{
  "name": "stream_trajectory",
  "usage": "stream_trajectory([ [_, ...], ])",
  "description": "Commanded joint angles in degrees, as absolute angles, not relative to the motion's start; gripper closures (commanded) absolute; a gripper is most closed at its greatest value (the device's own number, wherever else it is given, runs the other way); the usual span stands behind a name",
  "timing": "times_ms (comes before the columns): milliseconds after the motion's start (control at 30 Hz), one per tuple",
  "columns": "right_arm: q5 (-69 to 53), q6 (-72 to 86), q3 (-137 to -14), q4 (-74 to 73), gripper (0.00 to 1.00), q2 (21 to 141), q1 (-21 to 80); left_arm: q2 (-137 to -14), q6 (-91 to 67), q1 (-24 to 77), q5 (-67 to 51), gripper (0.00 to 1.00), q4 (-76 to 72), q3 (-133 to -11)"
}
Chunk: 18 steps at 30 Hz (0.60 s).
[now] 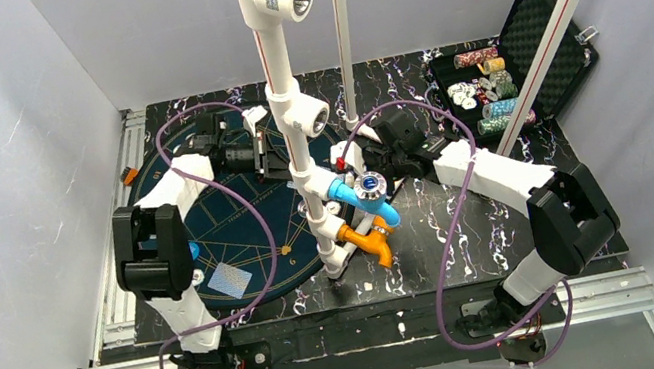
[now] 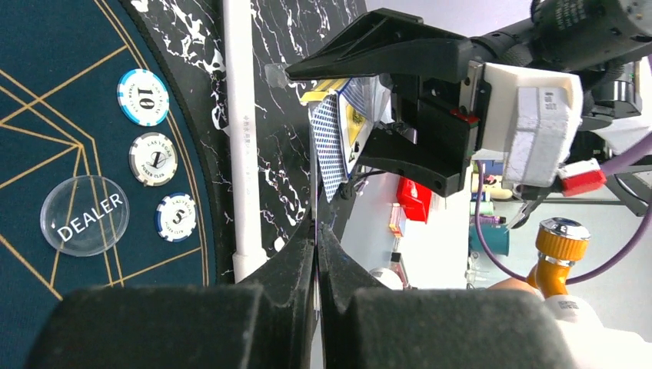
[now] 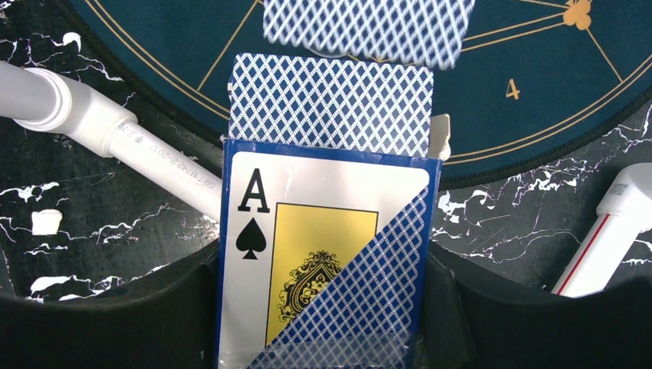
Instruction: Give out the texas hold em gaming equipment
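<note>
My right gripper (image 3: 323, 269) is shut on an ace-of-spades card box (image 3: 307, 254). A blue-backed playing card (image 3: 330, 104) sticks out of the box's top. In the left wrist view a separate card (image 2: 330, 150) runs down into my left gripper (image 2: 317, 231), whose jaws are pressed together on its thin edge. Three poker chips marked 10 (image 2: 143, 97), 1 (image 2: 153, 159) and 5 (image 2: 176, 217) lie on the dark blue mat (image 2: 46, 92), beside a clear DEALER button (image 2: 84, 215). Another card (image 1: 228, 281) lies on the mat's near part. The two grippers meet behind the white pipe stand.
A white pipe stand (image 1: 288, 100) with blue and orange fittings rises mid-table between the arms. An open black case (image 1: 532, 16) at the back right holds several chip stacks (image 1: 484, 91). A second white pole (image 1: 565, 0) slants over the case. A blurred blue-backed card (image 3: 369, 27) shows over the mat.
</note>
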<state>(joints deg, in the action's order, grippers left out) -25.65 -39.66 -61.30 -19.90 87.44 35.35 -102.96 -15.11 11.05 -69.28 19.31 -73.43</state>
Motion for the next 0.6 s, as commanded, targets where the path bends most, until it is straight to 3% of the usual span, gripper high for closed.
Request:
stream_trajectory([
  [0,-26.8,-40.0,-62.2,-18.0,0.99,84.9,35.0,-98.1,-14.0,8.4,-73.1,1.00,21.6,-72.3],
  [200,-26.7,-40.0,-62.1,-18.1,0.99,84.8,34.8,-97.7,-14.9,-1.5,-69.7,1.00,21.3,-73.6],
  [567,-26.5,-40.2,-62.6,-18.6,0.99,84.8,34.6,-107.2,-19.4,-17.5,-43.3,1.00,20.0,-84.1],
])
